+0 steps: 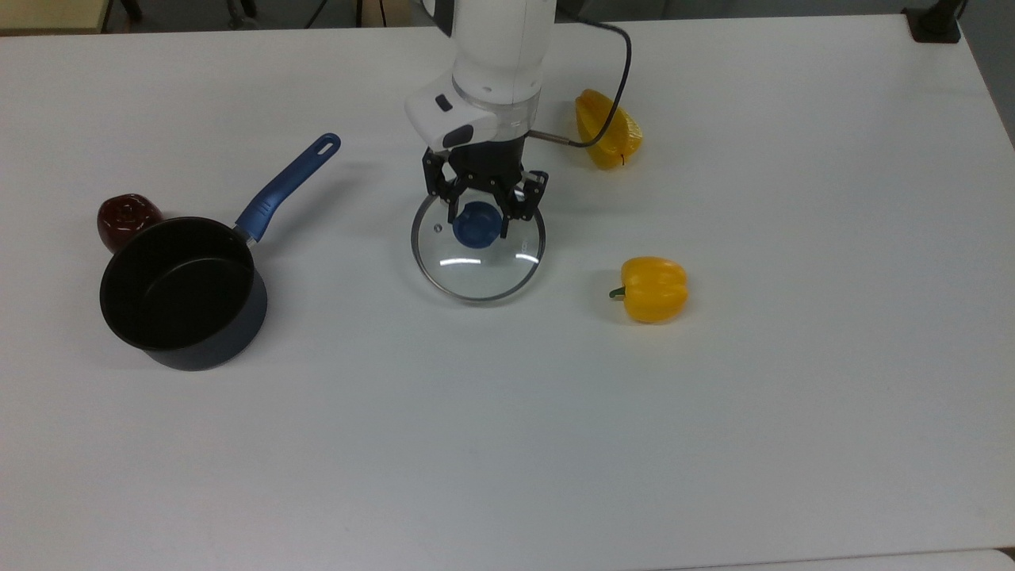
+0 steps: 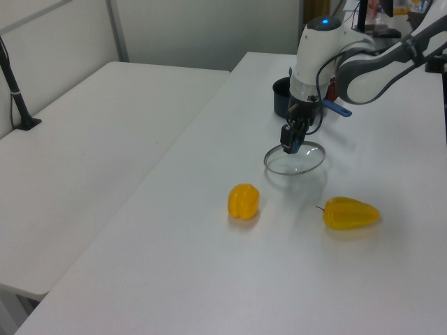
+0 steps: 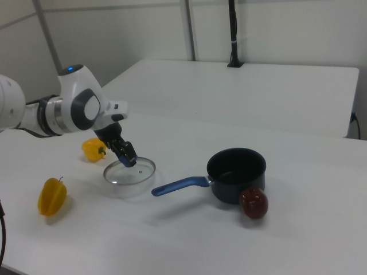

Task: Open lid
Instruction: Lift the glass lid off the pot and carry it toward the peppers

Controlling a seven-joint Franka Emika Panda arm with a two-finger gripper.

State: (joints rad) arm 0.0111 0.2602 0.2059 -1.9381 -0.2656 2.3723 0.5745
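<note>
The lid (image 1: 478, 270), clear glass with a metal rim and a blue knob, hangs level and low over the middle of the white table (image 1: 507, 444). I cannot tell whether its rim touches the table. My gripper (image 1: 482, 222) points straight down, its black fingers shut on either side of the knob. In the left view the lid (image 2: 297, 162) sits under my gripper (image 2: 290, 144). The right view shows the lid (image 3: 131, 173) and my gripper (image 3: 127, 157) as well. The dark saucepan (image 1: 182, 293) stands uncovered at the top view's left, well apart from the lid.
The saucepan's blue handle (image 1: 285, 186) points toward the lid. A dark red fruit (image 1: 123, 218) lies against the pan's far left side. Two yellow peppers lie to the top view's right, one (image 1: 654, 288) near the lid and one (image 1: 607, 129) beside my arm.
</note>
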